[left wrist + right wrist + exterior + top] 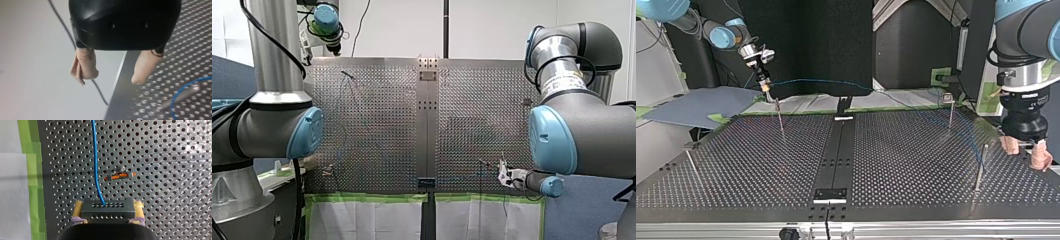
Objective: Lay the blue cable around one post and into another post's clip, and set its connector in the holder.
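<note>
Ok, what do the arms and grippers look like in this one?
My left arm and my right arm: silver tubes, grey joints, light-blue caps, black cables; the right bears a white label. Left gripper: black body, beige padded fingers. Right gripper: yellowish pads, purple bands.

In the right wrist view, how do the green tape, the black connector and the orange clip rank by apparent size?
1. green tape, the long strip.
2. black connector, close to the tape in area and nearest the camera, so this order is unsure.
3. orange clip, clearly smallest.
</note>
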`<move>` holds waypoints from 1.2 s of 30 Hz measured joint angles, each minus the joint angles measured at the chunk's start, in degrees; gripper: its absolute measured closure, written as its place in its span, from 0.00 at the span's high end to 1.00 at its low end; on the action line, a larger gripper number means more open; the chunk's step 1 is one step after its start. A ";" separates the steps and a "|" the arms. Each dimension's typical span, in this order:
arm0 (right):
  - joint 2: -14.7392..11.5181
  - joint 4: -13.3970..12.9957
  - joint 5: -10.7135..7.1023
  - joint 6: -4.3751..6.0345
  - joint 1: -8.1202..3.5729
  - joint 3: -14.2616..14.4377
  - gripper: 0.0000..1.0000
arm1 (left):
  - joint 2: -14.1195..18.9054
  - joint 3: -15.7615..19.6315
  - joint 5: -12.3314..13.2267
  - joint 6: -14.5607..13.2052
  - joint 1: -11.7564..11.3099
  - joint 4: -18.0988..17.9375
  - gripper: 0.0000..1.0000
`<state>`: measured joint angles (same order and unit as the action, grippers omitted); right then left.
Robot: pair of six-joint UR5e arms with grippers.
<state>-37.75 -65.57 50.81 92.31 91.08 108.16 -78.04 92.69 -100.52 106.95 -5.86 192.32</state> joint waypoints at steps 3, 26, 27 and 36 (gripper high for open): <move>0.01 -0.06 0.00 0.08 0.01 0.00 0.00 | -0.01 0.00 0.03 -1.81 0.35 1.81 1.00; 0.06 -0.02 -0.23 0.25 -0.01 0.00 0.00 | -0.03 0.01 3.81 -14.70 1.14 2.40 1.00; 0.06 0.00 -0.24 0.25 -0.01 0.00 0.00 | -0.03 0.01 3.87 -15.39 1.14 2.39 1.00; 0.04 0.00 -0.26 0.32 -0.03 0.00 0.00 | -0.03 0.01 3.78 -20.30 1.21 2.37 1.00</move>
<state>-37.72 -65.58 50.54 92.63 91.05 108.16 -78.07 92.70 -96.74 86.65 -4.66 194.69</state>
